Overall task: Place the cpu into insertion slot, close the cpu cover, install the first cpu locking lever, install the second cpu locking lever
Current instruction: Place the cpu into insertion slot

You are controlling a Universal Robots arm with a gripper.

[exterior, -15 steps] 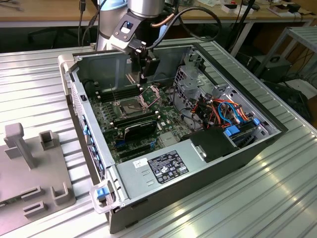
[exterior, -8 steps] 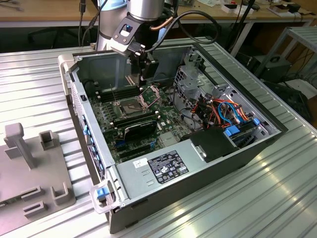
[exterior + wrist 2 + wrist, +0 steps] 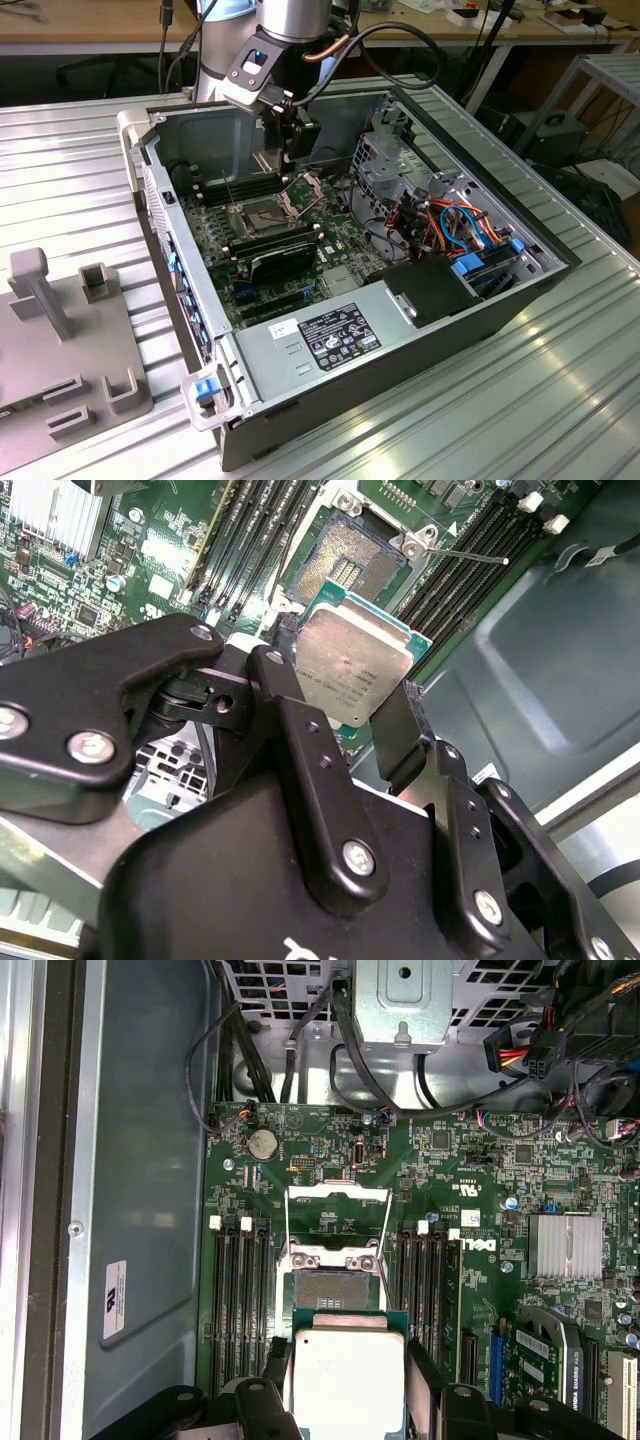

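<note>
Gripper, exterior view: my black two-fingered gripper (image 3: 286, 150) hangs inside the open grey metal computer case (image 3: 470, 300), above the green motherboard (image 3: 330, 240). I cannot make out its load from here.
Socket, exterior view: the square insertion slot (image 3: 262, 212), dark-centred with a silver rim, lies bare near me. The thin silver-brown cpu cover (image 3: 303, 190), a windowed frame, is tipped up beside it.
Grip, second wrist view: my fingers (image 3: 285, 710) are closed partway on two opposite edges of the small flat square cpu (image 3: 355, 670), dull silver-grey on top, held clear of the board.
Risk, second wrist view: I pinch only thin edges. I judge the chip could twist or slip and land skewed on the slot's (image 3: 365, 560) contacts.
Position, first wrist view: the cpu (image 3: 348, 1370) appears short of the insertion slot (image 3: 335, 1288), not yet over it. The cpu cover (image 3: 338, 1215) is folded back beyond.
Risk, first wrist view: coming down off-centre would seat a corner on the rim. The thin wire locking levers (image 3: 287, 1230) flank the slot and could snag a finger.
Hidden: I cannot see the chip's underside, so I cannot confirm its orientation. My own gripper cuts off its near edge. I cannot judge its height above the slot.
</note>
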